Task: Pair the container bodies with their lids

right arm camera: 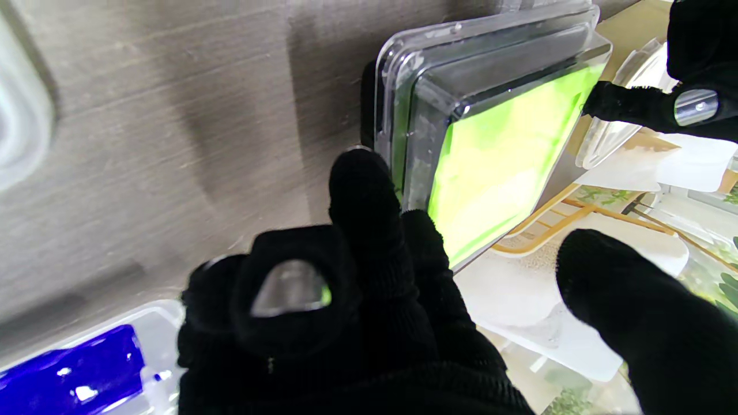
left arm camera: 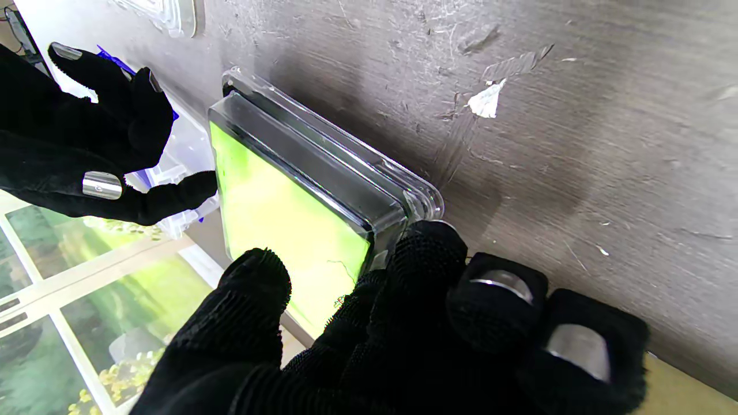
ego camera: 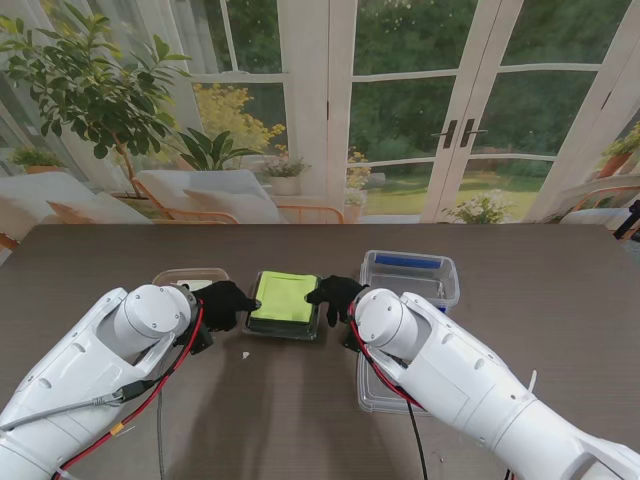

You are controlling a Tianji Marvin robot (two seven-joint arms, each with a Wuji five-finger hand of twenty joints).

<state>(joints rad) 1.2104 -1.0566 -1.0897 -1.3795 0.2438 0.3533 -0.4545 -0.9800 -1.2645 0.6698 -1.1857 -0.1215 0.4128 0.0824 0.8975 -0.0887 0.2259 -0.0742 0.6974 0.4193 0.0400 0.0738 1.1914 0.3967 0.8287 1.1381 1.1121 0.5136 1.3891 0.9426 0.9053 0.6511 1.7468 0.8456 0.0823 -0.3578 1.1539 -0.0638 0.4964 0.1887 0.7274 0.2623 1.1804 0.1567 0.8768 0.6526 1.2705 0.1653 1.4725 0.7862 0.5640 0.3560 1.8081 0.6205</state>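
Note:
A clear shallow container with a bright green lid (ego camera: 284, 299) (left arm camera: 277, 207) (right arm camera: 496, 155) sits flat on the table's middle. My left hand (ego camera: 228, 303) (left arm camera: 403, 334) is at its left edge, fingertips against the rim's corner and the thumb over the green top. My right hand (ego camera: 335, 295) (right arm camera: 357, 300) is at its right edge; one fingertip touches the rim and the thumb stands well apart. Both hands have spread fingers and neither encloses the container.
A clear box with a blue part (ego camera: 410, 272) (right arm camera: 75, 369) stands to the right, farther from me. Another clear piece (ego camera: 372, 395) lies partly under my right arm. A tan-rimmed tray (ego camera: 190, 277) sits behind my left hand. A white scrap (ego camera: 246, 354) (left arm camera: 487, 99) lies nearer to me.

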